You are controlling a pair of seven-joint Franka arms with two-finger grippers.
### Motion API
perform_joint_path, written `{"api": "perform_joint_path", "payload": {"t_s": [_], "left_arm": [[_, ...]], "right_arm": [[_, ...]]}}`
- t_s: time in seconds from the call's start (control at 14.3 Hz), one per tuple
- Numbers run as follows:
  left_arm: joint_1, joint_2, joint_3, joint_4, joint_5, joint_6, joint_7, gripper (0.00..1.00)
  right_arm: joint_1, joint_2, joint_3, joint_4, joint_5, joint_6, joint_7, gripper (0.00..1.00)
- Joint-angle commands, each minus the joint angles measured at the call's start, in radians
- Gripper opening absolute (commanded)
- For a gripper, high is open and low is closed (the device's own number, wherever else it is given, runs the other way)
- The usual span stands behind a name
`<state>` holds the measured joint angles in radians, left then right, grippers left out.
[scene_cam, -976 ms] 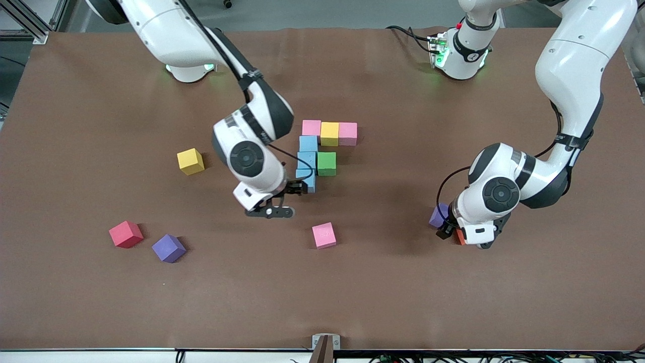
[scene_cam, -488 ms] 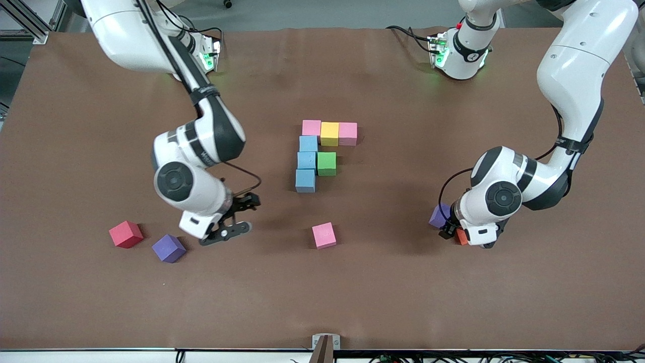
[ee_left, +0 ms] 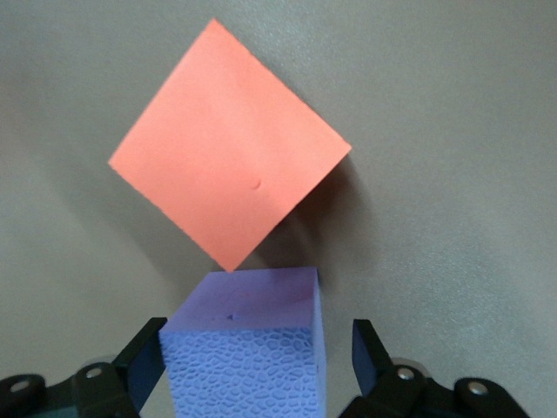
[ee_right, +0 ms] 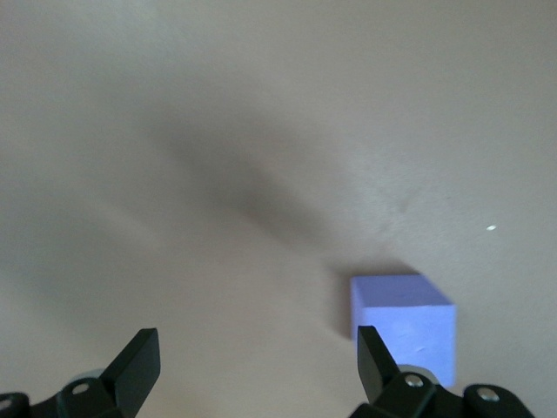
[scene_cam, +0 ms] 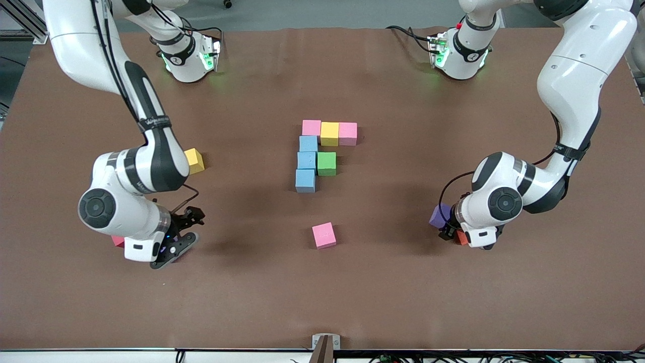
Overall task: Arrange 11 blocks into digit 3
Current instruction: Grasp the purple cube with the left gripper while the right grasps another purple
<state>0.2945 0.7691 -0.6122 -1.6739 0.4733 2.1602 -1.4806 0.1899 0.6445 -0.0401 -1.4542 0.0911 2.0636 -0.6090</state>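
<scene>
**Seven cubes placed, left gripper low over a purple cube**

The left gripper (scene_cam: 450,233) sits low at the left arm's end of the table, its jaws spread on either side of a purple cube (ee_left: 248,344) without visibly pressing it; an orange cube (ee_left: 228,178) lies touching that cube's corner. The right gripper (scene_cam: 182,233) hovers at the right arm's end, jaws wide and holding nothing, with a second purple cube (ee_right: 403,324) on the table just beside one fingertip (ee_right: 376,359). Mid-table, the partial digit 3 (scene_cam: 322,151) has a pink-yellow-pink bar, a three-cube blue column and a green cube. A loose pink cube (scene_cam: 323,235) lies nearer the front camera.
</scene>
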Motion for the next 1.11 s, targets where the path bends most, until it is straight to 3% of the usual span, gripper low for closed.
{"api": "perform_joint_path", "payload": {"t_s": [0.0,0.14,0.28,0.56,0.63,0.84,1.05], "left_arm": [[0.0,-0.004,-0.011,-0.004,0.002,0.01,-0.024,0.54],[-0.029,-0.011,-0.035,0.002,-0.031,0.009,-0.139,0.31],[-0.06,-0.011,-0.072,0.005,-0.056,0.009,-0.309,0.19],[-0.192,-0.011,-0.098,0.023,-0.056,0.023,-0.568,0.15],[-0.225,-0.011,-0.098,0.023,-0.058,0.044,-0.616,0.24],[-0.296,-0.011,-0.097,0.008,-0.058,0.056,-0.742,0.18],[-0.308,-0.022,-0.103,-0.038,-0.055,0.066,-0.943,0.19]], "right_arm": [[-0.043,0.03,0.014,-0.009,-0.016,0.067,-0.142,1.0],[-0.066,0.05,0.016,-0.009,-0.016,0.095,-0.179,1.0],[-0.087,0.075,0.016,-0.009,-0.022,0.13,-0.207,1.0],[-0.113,0.118,0.014,-0.009,-0.022,0.182,-0.236,1.0],[-0.119,0.13,0.014,-0.009,-0.021,0.187,-0.236,1.0],[-0.133,0.15,0.016,-0.009,-0.019,0.205,-0.236,1.0],[-0.132,0.159,0.016,-0.011,-0.007,0.205,-0.236,0.96]]}}
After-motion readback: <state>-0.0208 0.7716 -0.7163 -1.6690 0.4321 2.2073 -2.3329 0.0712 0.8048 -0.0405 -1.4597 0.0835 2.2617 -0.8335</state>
